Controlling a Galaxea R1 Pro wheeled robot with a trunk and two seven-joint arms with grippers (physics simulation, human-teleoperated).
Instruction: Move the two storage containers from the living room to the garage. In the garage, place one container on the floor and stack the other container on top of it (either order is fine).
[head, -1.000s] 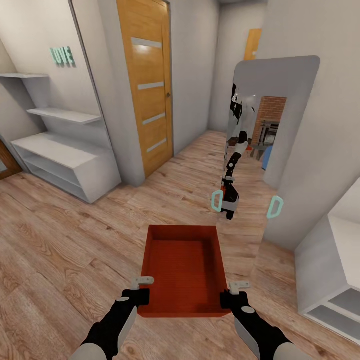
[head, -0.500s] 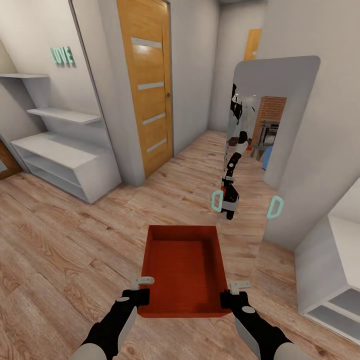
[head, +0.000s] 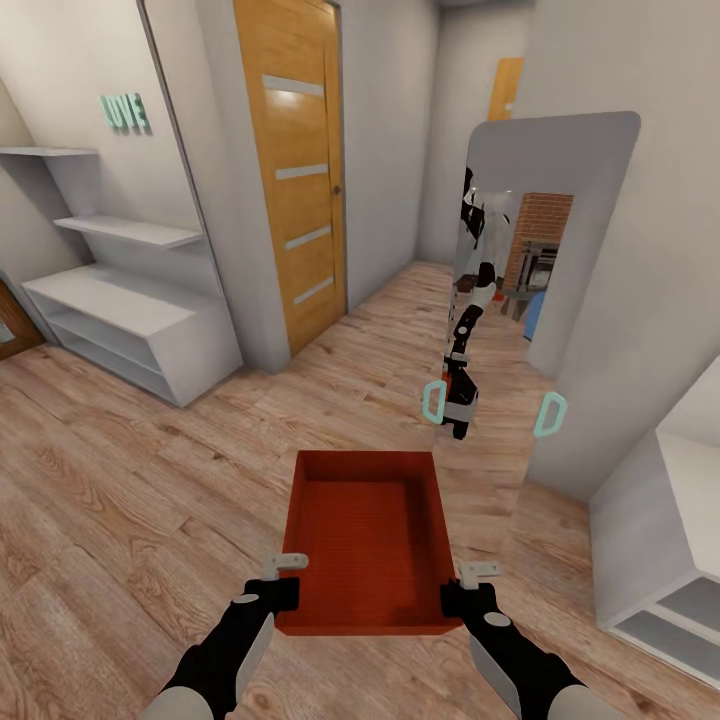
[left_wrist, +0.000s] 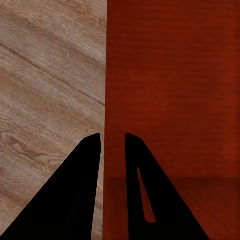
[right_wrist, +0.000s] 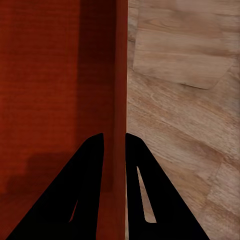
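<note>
One orange-red, shallow rectangular storage bin is in hand in the head view, carried level between the two arms over a light wood-plank floor. The left gripper pinches the bin's left wall near its near corner, and the right gripper does the same on the right wall. Ahead stand an orange wooden door and a tall wall mirror; no dark concrete shows, so I judge the carry to the garage unfinished and the stacking not begun.

At the left wrist, the left gripper has its two black fingers closed astride the thin bin wall, ribbed bottom beyond the inner finger.

At the right wrist, the right gripper likewise clamps the bin's wall, one finger inside, one outside over planks.
</note>
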